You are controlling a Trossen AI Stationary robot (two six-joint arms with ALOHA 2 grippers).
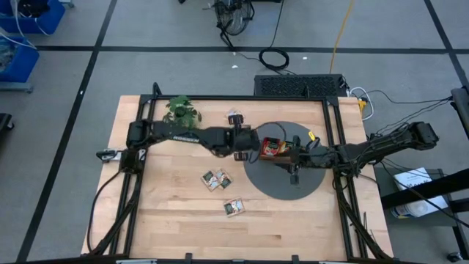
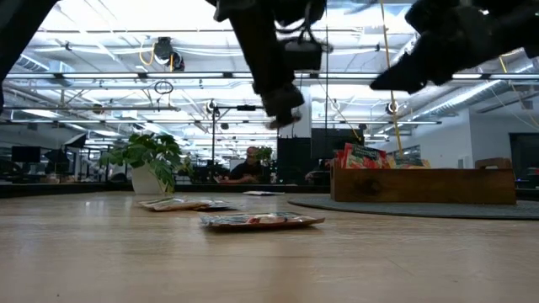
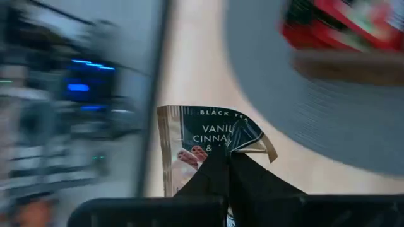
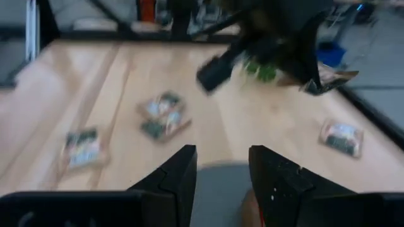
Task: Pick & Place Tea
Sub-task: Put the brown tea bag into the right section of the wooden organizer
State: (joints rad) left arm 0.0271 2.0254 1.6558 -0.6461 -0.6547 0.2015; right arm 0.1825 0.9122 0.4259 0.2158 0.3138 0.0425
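My left gripper (image 1: 253,144) reaches from the table's left toward the middle, shut on one tea sachet (image 3: 196,142) printed with black-tea lettering. The brown wooden tray (image 2: 421,187) stands on a round grey mat (image 1: 278,183) and holds red sachets (image 1: 273,147). Two loose sachets (image 1: 215,178) lie flat on the wood, one overlapping the other. A single one (image 1: 234,207) lies nearer the near edge and another (image 1: 234,116) near the far edge. My right gripper (image 4: 222,173) hovers open over the mat beside the tray, with nothing between its fingers. My left gripper pinches the sachet's edge nearest the wrist (image 3: 218,156) between its two shut fingertips (image 3: 243,173). The fingers slant down from the table's left. The sachet sticks out beyond the fingertips, lifted clear of the table, and one corner (image 3: 265,150) is creased.
A small leafy plant in a white pot (image 1: 182,110) stands at the far left of the table. A black frame (image 1: 242,99) borders the wooden top. A person sits in the room beyond the table (image 2: 249,167). Bare wood lies toward the near edge.
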